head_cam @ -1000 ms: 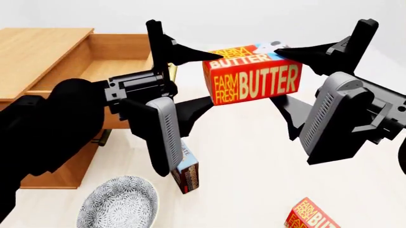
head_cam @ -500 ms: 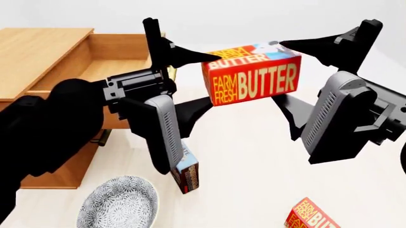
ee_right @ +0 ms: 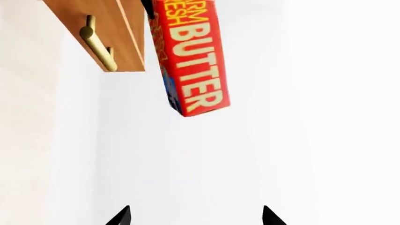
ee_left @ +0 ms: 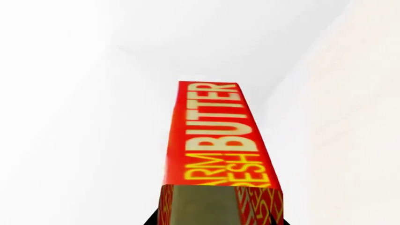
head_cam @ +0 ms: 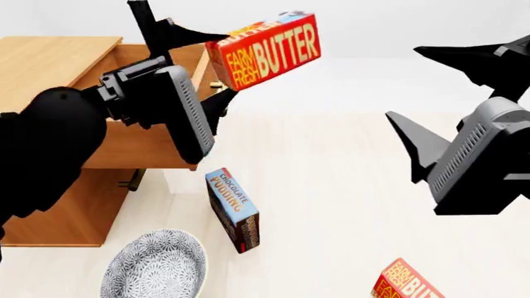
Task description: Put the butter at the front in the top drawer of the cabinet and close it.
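The black left gripper [head_cam: 203,68] is clamped on the red-orange butter carton [head_cam: 267,51]; the black right gripper [head_cam: 435,93] stands wide open, well apart.

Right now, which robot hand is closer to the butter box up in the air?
Left. The left gripper is clamped on one end of the butter, holding it up beside the top drawer. The right gripper hangs open, well off to the other side, touching nothing.

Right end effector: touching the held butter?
Apart. Head view shows the right end effector open, bare floor between it and the butter, which the left end effector holds alone.
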### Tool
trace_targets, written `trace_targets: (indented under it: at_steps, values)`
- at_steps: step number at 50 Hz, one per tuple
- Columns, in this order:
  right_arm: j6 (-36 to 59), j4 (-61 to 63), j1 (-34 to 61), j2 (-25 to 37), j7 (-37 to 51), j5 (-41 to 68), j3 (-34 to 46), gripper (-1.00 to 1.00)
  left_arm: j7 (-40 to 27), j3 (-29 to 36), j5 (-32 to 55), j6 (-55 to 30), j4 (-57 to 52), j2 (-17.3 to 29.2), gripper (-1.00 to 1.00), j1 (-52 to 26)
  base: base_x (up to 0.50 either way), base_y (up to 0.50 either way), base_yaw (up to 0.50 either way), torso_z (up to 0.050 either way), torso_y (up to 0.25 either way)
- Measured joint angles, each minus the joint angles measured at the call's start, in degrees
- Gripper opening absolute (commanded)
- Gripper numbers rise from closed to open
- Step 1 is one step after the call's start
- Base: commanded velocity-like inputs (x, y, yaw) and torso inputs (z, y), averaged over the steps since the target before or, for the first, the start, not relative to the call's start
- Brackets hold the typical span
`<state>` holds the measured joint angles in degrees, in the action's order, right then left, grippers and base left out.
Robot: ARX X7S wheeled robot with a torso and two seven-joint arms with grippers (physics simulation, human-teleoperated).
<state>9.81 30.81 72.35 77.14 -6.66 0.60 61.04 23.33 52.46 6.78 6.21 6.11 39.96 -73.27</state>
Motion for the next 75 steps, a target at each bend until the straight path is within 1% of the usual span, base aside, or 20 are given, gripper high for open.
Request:
trace_targets:
  at_steps: [8, 20, 30, 40, 49, 65, 75]
  values:
    - [1.64, 1.26, -1.39, 0.82, 2.30, 1.01, 0.24, 1.00, -3.07, -4.09, 7.42, -13.15, 0.81, -1.32, -1.00, -1.86, 0.00, 0.00, 0.00, 0.000, 0.001]
    - [4.14, 3.84, -3.14, 1.94, 5.80, 5.30, -0.05, 1.00, -9.64, -10.91, 18.81, -32.38, 4.51, -5.27, -1.00, -5.53, 0.00, 0.00, 0.00, 0.001, 0.002]
    - [4.98, 4.91, -3.88, 2.72, 7.54, 7.53, -0.35, 1.00, -15.29, -16.03, 25.47, -43.35, 11.16, -9.72, -1.00, -8.69, 0.00, 0.00, 0.00, 0.000, 0.001]
    - [5.59, 5.36, -4.37, 2.75, 8.41, 8.24, -0.42, 1.00, -19.74, -19.51, 29.19, -50.01, 18.02, -13.51, -1.00, -11.07, 0.00, 0.00, 0.00, 0.000, 0.002]
    - [6.08, 5.36, -4.66, 2.25, 8.70, 8.08, -0.35, 1.00, -22.79, -21.93, 31.64, -54.77, 22.90, -15.89, -1.00, -13.05, 0.00, 0.00, 0.00, 0.001, 0.001]
    - [6.05, 5.44, -5.05, 2.22, 8.72, 7.96, -0.40, 1.00, -26.65, -25.52, 34.44, -60.32, 31.81, -19.23, -1.00, -16.57, 0.00, 0.00, 0.00, 0.000, 0.001]
    - [6.02, 5.35, -5.29, 2.05, 8.75, 7.86, -0.40, 1.00, -29.20, -27.44, 35.23, -62.32, 37.53, -20.89, -1.00, -18.83, 0.00, 0.00, 0.00, 0.001, 0.002]
